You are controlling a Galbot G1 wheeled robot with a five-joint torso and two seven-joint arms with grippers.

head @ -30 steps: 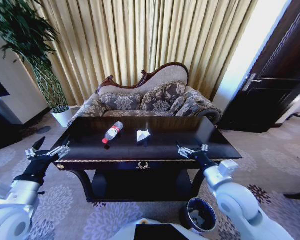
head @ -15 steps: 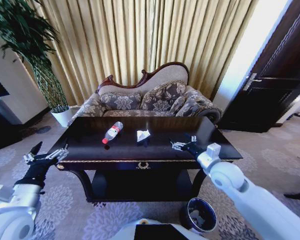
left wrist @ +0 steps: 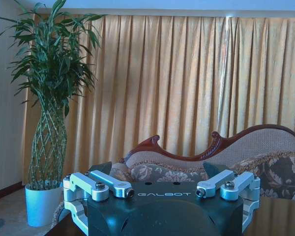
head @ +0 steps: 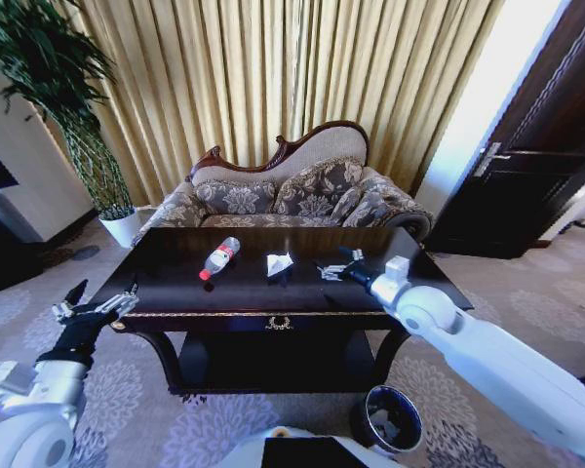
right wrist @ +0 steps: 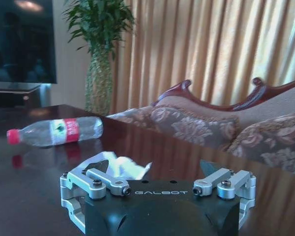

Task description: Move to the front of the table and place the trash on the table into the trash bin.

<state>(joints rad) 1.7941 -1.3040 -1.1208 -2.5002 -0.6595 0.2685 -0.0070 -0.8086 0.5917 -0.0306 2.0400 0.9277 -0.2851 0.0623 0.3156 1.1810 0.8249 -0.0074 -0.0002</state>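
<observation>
On the dark glossy table (head: 175, 292) lie a clear plastic bottle (head: 219, 257) with a red label and red cap, and to its right a crumpled white paper wad (head: 279, 263). My right gripper (head: 336, 268) hovers open over the tabletop, just right of the wad. From the right wrist, the wad (right wrist: 123, 167) sits close ahead of the open right gripper (right wrist: 161, 189), with the bottle (right wrist: 56, 132) farther off. My left gripper (head: 93, 307) hangs open off the table's front left corner, holding nothing; the left wrist view also shows it (left wrist: 164, 191) open. The trash bin (head: 388, 419) stands on the carpet by the table's front right leg.
A patterned sofa (head: 292, 190) stands behind the table before gold curtains. A potted plant (head: 97, 175) is at the back left, a dark door (head: 526, 175) at the right. Patterned carpet surrounds the table.
My right gripper has moved left and farther over the table, close to the paper wad. The left gripper has sunk slightly. Bottle and wad lie as before.
</observation>
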